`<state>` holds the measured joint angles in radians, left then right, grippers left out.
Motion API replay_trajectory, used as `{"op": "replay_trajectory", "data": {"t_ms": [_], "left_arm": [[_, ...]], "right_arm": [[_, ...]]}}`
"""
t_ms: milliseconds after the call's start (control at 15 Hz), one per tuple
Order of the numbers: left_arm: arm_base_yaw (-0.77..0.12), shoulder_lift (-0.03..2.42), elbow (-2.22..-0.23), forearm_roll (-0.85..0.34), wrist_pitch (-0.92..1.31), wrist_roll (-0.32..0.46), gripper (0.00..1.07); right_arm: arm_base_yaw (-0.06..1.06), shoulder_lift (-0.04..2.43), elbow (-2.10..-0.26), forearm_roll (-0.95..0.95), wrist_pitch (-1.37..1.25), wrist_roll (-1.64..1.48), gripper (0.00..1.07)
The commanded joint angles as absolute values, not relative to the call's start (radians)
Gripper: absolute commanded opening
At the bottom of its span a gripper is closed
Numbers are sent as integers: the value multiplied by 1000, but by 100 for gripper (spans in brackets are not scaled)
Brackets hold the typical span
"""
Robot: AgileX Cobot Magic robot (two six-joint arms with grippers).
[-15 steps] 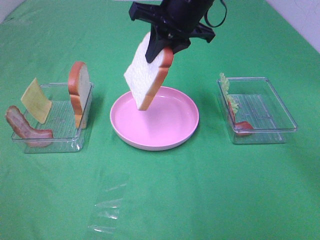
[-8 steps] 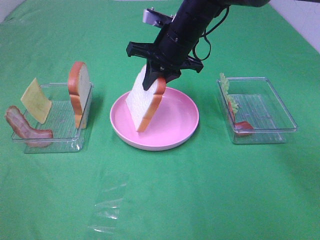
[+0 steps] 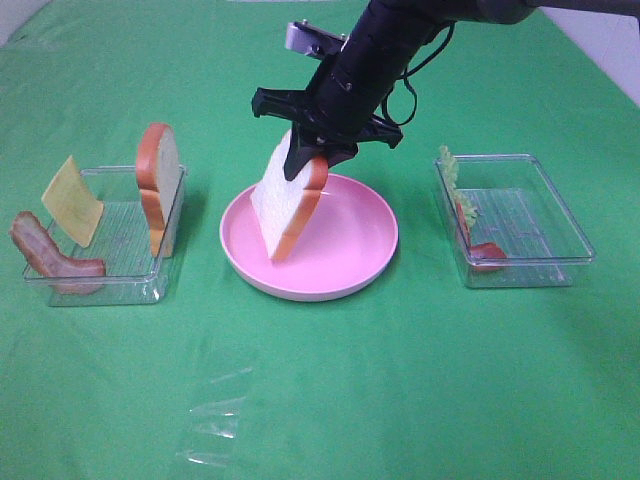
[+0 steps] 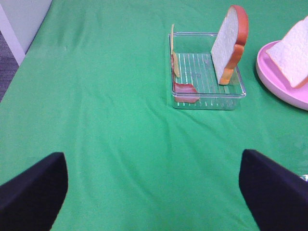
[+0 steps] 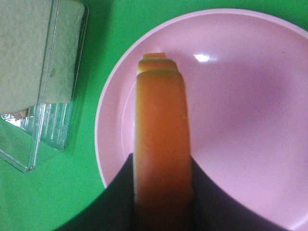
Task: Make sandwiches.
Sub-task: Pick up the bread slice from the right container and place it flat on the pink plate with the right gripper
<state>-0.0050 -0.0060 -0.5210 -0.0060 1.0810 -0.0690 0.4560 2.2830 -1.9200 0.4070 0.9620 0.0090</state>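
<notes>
Exterior high: your right gripper [image 3: 315, 150] clenching white orange-crusted bread slice [image 3: 285, 205] over round pink plate [image 3: 350, 272]; left gripper [image 4: 151, 161] gaping empty; stacking barely starting.

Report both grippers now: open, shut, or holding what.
Left gripper: open, holding nothing.
Right gripper: shut on a bread slice, held over the pink plate.

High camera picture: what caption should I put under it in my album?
Right fingers hold a tilted bread slice over the pink plate.
</notes>
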Motion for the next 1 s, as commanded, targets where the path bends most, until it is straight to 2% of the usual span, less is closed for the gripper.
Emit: {"op": "replay_trajectory", "data": {"t_ms": [67, 200, 267, 333, 400, 467, 533, 800, 1000], "left_arm": [[-2, -2, -522, -5, 1075, -74, 88], [-2, -2, -522, -5, 1075, -74, 88], [-2, -2, -522, -5, 1075, -74, 88], [-2, -2, -522, -5, 1075, -74, 88], [-2, -2, -522, -5, 1075, -74, 88], [-2, -2, -522, -5, 1075, -74, 88], [-2, -2, -522, -5, 1075, -74, 88], [-2, -2, -522, -5, 1075, -74, 88], [-2, -2, -522, -5, 1075, -74, 88]], "right_arm": [[457, 2286, -1922, 408, 961, 0, 14], [457, 2286, -1922, 396, 969, 0, 23], [457, 2286, -1922, 396, 977, 0, 32], [457, 2286, -1922, 392, 988, 0, 47], [457, 2286, -1922, 381, 997, 0, 68], [457, 2286, -1922, 369, 1008, -21, 83], [457, 2286, -1922, 351, 1017, -54, 90], [457, 2285, -1952, 231, 1105, -75, 90], [457, 2269, -2076, 162, 1249, -75, 90]]}}
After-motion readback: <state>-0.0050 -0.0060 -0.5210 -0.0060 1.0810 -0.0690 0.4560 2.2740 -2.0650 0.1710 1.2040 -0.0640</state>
